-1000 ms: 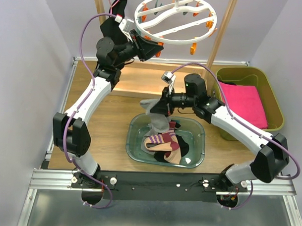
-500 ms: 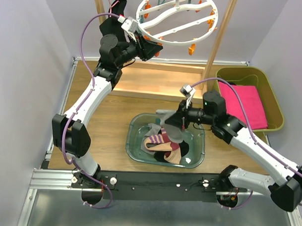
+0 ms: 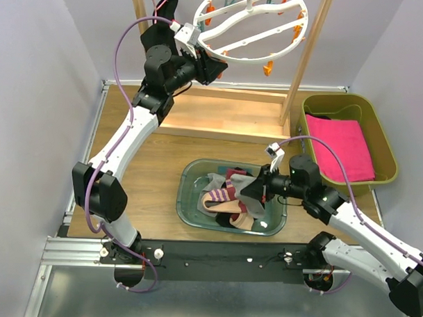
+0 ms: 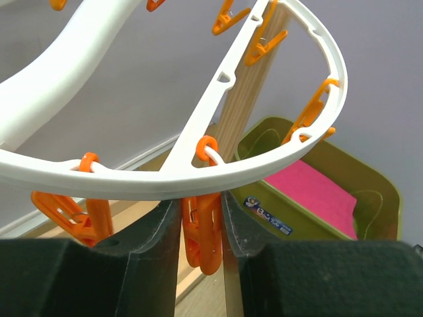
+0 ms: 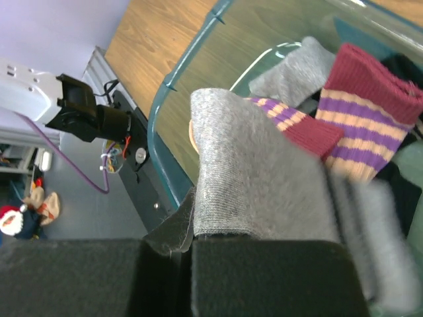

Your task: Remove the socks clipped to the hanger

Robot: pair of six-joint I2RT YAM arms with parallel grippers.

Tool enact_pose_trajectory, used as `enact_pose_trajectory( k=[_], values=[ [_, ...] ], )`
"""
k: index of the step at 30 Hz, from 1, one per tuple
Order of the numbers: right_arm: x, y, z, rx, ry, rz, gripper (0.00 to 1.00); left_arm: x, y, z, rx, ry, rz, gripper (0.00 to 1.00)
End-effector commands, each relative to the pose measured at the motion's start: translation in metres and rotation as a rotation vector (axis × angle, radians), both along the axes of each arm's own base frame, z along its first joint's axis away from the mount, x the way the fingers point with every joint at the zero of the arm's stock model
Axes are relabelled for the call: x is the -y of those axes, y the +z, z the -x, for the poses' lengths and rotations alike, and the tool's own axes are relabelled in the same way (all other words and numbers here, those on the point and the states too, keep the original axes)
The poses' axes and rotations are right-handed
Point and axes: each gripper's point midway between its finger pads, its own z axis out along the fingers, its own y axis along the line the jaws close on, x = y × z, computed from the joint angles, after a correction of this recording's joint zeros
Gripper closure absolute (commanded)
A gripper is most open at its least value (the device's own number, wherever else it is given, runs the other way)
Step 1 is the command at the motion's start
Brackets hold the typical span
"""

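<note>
The right tool (image 3: 259, 190) is pinching the grey sock (image 5: 258, 172) with its jaws together on the fabric. It is hovering low over the right half of the clear green tub (image 3: 183, 192) at the centre of the overhead view. From the tool the sock is trailing leftward toward the middle of the tub, its long axis slanting from back left to front right, so a release here looks likely to drop it straight onto the pile. Inside the tub the other socks (image 3: 227, 204) are lying in a loose heap: maroon and purple striped, tan and black ones overlapping. At the right edge the olive bin (image 3: 389, 154) is holding the folded pink cloth (image 3: 340, 145) and a black item behind it. At the top of the frame the left tool (image 4: 201, 218) is reaching up under the near rim of the hanger (image 3: 251, 60). Its jaws are pressing on either side of one orange peg (image 4: 202, 247) that is dangling from the white ring. No sock is showing in that peg or on the others in view. The left arm is by far the nearer to the hanger, while the right one is well apart from it, down by the wooden table (image 3: 148, 170).
</note>
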Motion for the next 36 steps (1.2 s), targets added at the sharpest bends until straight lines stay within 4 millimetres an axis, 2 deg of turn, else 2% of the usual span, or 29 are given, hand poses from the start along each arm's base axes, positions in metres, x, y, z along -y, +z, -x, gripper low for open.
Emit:
enact_pose_trajectory(
  k=[1, 8, 12, 14, 15, 17, 18, 19, 25, 27, 28, 30, 31, 32, 33, 34, 36],
  values=[
    [0.004, 0.006, -0.005, -0.011, -0.086, -0.054, 0.99, -0.007, 0.029, 0.004, 0.068, 0.07, -0.005, 0.92],
    [0.015, -0.001, -0.012, -0.01, -0.161, -0.013, 0.96, -0.005, 0.031, 0.001, 0.083, 0.129, -0.043, 0.86],
    [0.014, -0.009, -0.014, -0.029, -0.179, -0.017, 0.95, -0.006, 0.028, -0.003, 0.074, 0.17, -0.073, 0.73],
    [0.014, -0.01, -0.017, -0.031, -0.191, -0.021, 0.94, -0.007, 0.03, -0.003, 0.083, 0.179, -0.081, 0.62],
    [0.014, -0.012, -0.017, -0.037, -0.196, -0.02, 0.93, -0.008, 0.026, -0.004, 0.066, 0.192, -0.093, 0.49],
    [0.014, -0.015, -0.018, -0.041, -0.205, -0.019, 0.91, -0.01, 0.029, -0.003, 0.069, 0.205, -0.103, 0.34],
    [0.014, -0.015, -0.019, -0.044, -0.21, -0.02, 0.89, -0.011, 0.025, -0.005, 0.055, 0.22, -0.111, 0.3],
    [0.014, -0.016, -0.019, -0.044, -0.213, -0.02, 0.87, -0.014, 0.029, -0.003, 0.061, 0.231, -0.111, 0.12],
    [0.016, -0.016, -0.022, -0.037, -0.236, -0.032, 0.73, -0.024, 0.035, 0.009, 0.055, 0.282, -0.122, 0.11],
    [0.015, -0.015, -0.022, -0.033, -0.233, -0.033, 0.69, -0.031, 0.031, 0.011, 0.046, 0.309, -0.129, 0.11],
    [0.015, -0.014, -0.022, -0.034, -0.231, -0.036, 0.63, -0.035, 0.035, 0.016, 0.05, 0.322, -0.126, 0.11],
    [0.014, -0.015, -0.023, -0.032, -0.226, -0.027, 0.56, -0.043, 0.028, 0.018, 0.028, 0.36, -0.141, 0.11],
    [0.015, -0.015, -0.023, -0.032, -0.227, -0.02, 0.49, -0.049, 0.033, 0.024, 0.034, 0.378, -0.136, 0.11],
    [0.016, -0.017, -0.023, -0.038, -0.228, -0.004, 0.44, -0.053, 0.023, 0.024, 0.015, 0.392, -0.148, 0.11],
    [0.017, -0.013, -0.024, -0.026, -0.23, 0.001, 0.42, -0.058, 0.02, 0.025, 0.007, 0.414, -0.155, 0.11],
    [0.019, -0.014, -0.026, -0.023, -0.243, 0.013, 0.33, -0.063, 0.024, 0.033, 0.014, 0.421, -0.147, 0.11],
    [0.023, -0.014, -0.026, -0.026, -0.254, 0.035, 0.26, -0.071, 0.011, 0.036, -0.015, 0.452, -0.161, 0.11]
  ],
)
